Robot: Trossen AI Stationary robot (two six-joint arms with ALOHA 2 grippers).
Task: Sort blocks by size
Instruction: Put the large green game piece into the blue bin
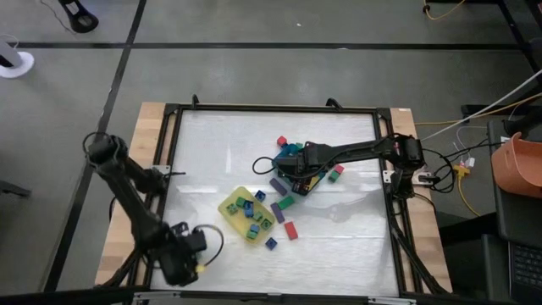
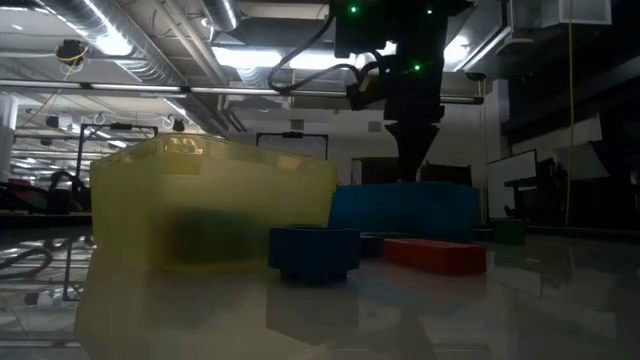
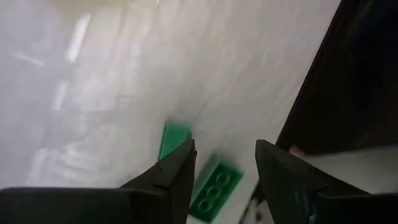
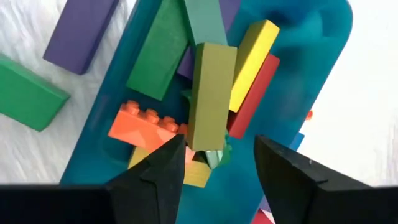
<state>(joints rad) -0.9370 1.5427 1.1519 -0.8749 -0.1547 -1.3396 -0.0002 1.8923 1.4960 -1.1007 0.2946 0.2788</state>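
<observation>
My right gripper stands open above the teal tray, which holds a pile of long blocks. An olive bar lies on top of the pile, on a yellow bar and a red one, its near end between my fingertips and apart from them. My left gripper is open over the table's near left corner, above a green studded block that lies by the black frame. Short blocks fill the yellow tray.
Loose blocks lie around the trays: purple, green, red, blue and a red one farther back. In the low view a blue block and a red bar lie before the trays.
</observation>
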